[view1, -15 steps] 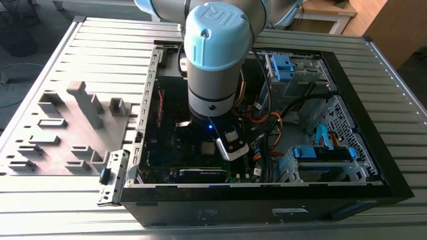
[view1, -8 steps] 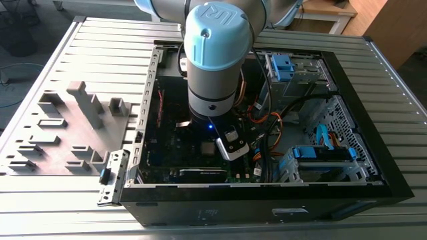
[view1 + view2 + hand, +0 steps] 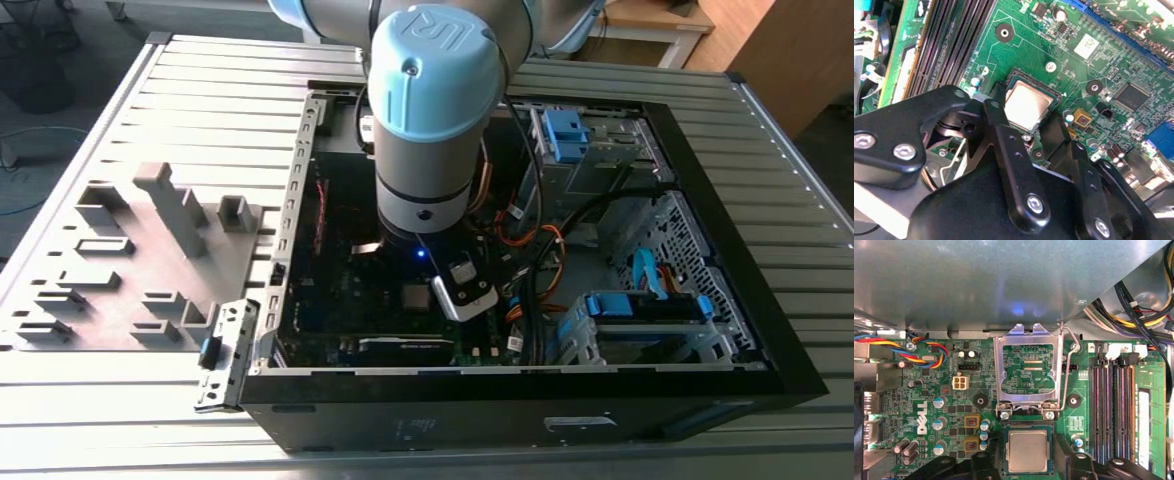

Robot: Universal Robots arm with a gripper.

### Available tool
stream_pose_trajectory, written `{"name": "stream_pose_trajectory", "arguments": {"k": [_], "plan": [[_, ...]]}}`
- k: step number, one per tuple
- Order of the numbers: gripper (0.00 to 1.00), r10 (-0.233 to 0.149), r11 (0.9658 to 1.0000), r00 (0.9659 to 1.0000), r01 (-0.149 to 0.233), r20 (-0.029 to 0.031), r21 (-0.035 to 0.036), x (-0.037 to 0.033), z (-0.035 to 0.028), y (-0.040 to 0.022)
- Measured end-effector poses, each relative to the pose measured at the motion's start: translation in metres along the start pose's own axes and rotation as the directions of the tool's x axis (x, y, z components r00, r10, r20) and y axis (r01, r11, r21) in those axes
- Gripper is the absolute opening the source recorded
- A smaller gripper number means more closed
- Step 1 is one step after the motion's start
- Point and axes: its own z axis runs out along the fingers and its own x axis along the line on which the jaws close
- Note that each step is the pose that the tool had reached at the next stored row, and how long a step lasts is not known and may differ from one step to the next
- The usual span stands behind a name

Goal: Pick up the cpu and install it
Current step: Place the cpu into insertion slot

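Computer case (image 3: 747, 330), opened: I have the arm reaching inside. Motherboard (image 3: 929, 390): the socket's load plate (image 3: 1027, 347) is hinged up. Gripper (image 3: 1022, 115): fingers spread, astride the socket. Cpu (image 3: 1027, 451): lying flat in the socket; I judge it needs square, level seating and no sideways nudge.

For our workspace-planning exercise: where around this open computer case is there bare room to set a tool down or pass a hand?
Bare slatted table lies beyond the grey fixture tray and along its near edge, at the exterior view's left. Crowded: inside the computer case, where the arm stands over the cpu, cables bunched beside it.
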Motion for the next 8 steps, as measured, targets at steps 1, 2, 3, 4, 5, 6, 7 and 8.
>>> {"name": "stream_pose_trajectory", "arguments": {"k": [1, 2, 3, 4, 5, 6, 7, 8], "plan": [[0.52, 0.0, 1.0, 1.0, 0.0, 0.0, 0.0, 0.0, 0.0, 0.0], [0.58, 0.0, 1.0, 1.0, 0.0, -0.0001, 0.0, 0.0, 0.0, 0.0], [0.58, 0.0, 1.0, 1.0, 0.0, -0.0002, 0.0002, 0.0, 0.0, 0.0], [0.58, 0.0, 1.0, 1.0, 0.0, -0.0003, 0.0003, 0.0, -0.0001, 0.0], [0.58, 0.0, 1.0, 1.0, 0.0, -0.0003, 0.0004, 0.0, -0.0002, -0.0001], [0.58, 0.0, 1.0, 1.0, 0.0, -0.0004, 0.0004, 0.0, -0.0002, -0.0001], [0.58, 0.0, 1.0, 1.0, 0.0, -0.0004, 0.0005, 0.0, -0.0006, -0.0001], [0.58, 0.0, 1.0, 1.0, 0.0, -0.0005, 0.0006, 0.0, -0.0018, 0.0]]}}
